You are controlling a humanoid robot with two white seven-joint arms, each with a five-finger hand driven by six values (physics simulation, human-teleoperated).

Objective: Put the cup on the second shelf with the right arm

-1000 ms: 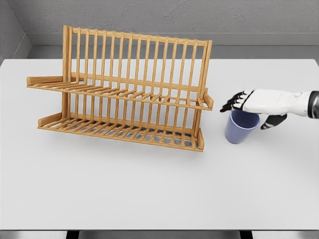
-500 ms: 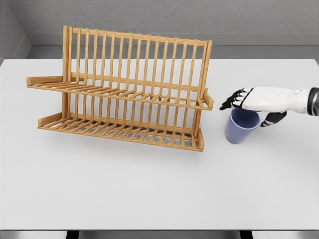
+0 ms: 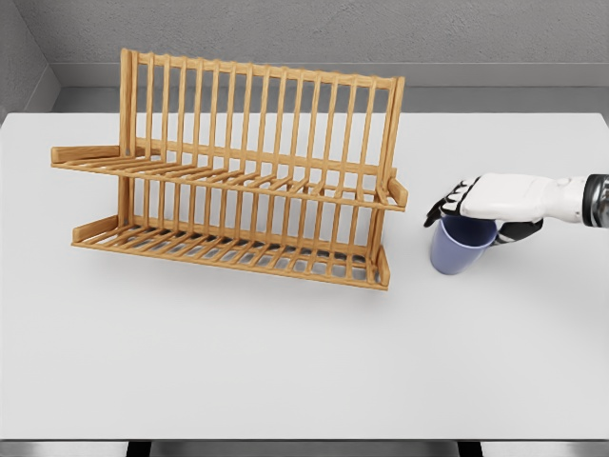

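A pale blue cup [image 3: 455,253] stands upright on the white table [image 3: 285,362], just right of the wooden dish rack [image 3: 257,124]. My right hand [image 3: 479,222] comes in from the right edge and lies over the cup's rim. Its fingers [image 3: 444,209] curl down on the cup's left side and the thumb [image 3: 520,230] presses on the right side. The cup rests on the table. The rack has an upper shelf [image 3: 228,177] and a lower shelf [image 3: 228,249], both bare. The left arm is out of view.
The rack's right end post [image 3: 390,181] stands a short way left of the cup and hand. A grey wall runs behind the table's far edge.
The right hand's fingers, stretched out over the cup before, have curled down around its rim. The hand has sunk slightly. The cup has stayed in place.
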